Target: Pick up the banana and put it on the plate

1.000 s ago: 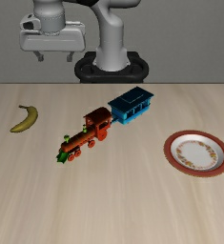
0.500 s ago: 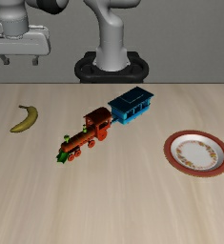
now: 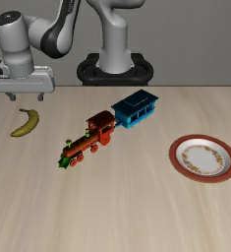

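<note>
Grey gripper (image 3: 26, 95) jaws stand wide apart and hold nothing; the short fingers (image 3: 11, 94) point straight down, just above the banana (image 3: 27, 122), not touching it; the yellow banana lies flat on the wooden table (image 3: 117, 217) near the exterior view's left edge; its long side runs on a slant, from low left to high right; the white arm (image 3: 63, 25) bends over from its base (image 3: 112, 69) toward that side; a toy train (image 3: 87, 141) sits in the middle; the plate (image 3: 202, 157) lies well apart, on the right.
</note>
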